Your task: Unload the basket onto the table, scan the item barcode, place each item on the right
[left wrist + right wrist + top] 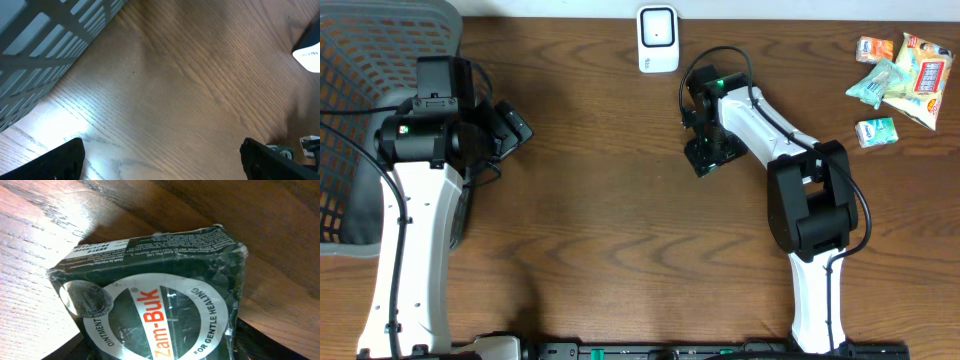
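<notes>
From overhead, my left end effector (510, 125) hangs over the brown wood-grain worktop (590, 250) just beside the grey plastic lattice basket (360, 120), well apart from the job. My right end effector (705, 155) is low at the middle of the worktop, near the white barcode scanner (658, 38) standing at the far edge. Some small wrapped packets (900, 75) lie at the far right corner.

Through my left wrist camera, both fingers show at the bottom corners, wide apart, with only bare wood between them. That end effector is apart and empty.

Through my right wrist camera, the dark green cardboard box (150, 295) of Zam-Buk ointment fills the view. It lies on the worktop with its round white label towards me and a panel of fine white print above that. Dark finger shapes sit at its lower corners, so it lies between my fingers. Whether they are clamped on it or only straddling it, I cannot tell. I see a barcode at the left end of the fine-print panel.

I judge the step in hand to be taking hold of the box. To do it well I should press gently on the plain sides, since the card is creased at one corner, and keep my fingers off the printed panels. Then I should lift it clear, turn the face that carries the barcode squarely to the scanner, and hold it steady.
</notes>
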Controlling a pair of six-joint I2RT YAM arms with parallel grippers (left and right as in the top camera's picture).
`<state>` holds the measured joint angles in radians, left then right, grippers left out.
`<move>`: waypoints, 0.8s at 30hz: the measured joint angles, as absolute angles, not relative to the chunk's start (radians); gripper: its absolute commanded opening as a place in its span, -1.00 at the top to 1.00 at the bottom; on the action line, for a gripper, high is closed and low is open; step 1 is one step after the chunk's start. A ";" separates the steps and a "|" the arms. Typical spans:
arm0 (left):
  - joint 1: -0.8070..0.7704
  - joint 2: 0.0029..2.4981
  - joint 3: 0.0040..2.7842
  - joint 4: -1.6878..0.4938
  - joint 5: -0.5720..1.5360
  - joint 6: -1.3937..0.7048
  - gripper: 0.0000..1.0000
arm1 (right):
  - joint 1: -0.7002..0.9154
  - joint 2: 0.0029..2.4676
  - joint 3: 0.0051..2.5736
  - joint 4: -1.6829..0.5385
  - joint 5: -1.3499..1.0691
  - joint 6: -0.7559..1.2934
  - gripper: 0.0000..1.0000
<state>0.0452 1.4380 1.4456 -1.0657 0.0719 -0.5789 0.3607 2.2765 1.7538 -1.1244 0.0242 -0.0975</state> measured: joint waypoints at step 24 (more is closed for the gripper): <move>0.045 1.438 1.446 -1.066 0.072 -0.579 -0.95 | 0.363 2.108 1.767 -1.225 -0.461 -0.337 -0.29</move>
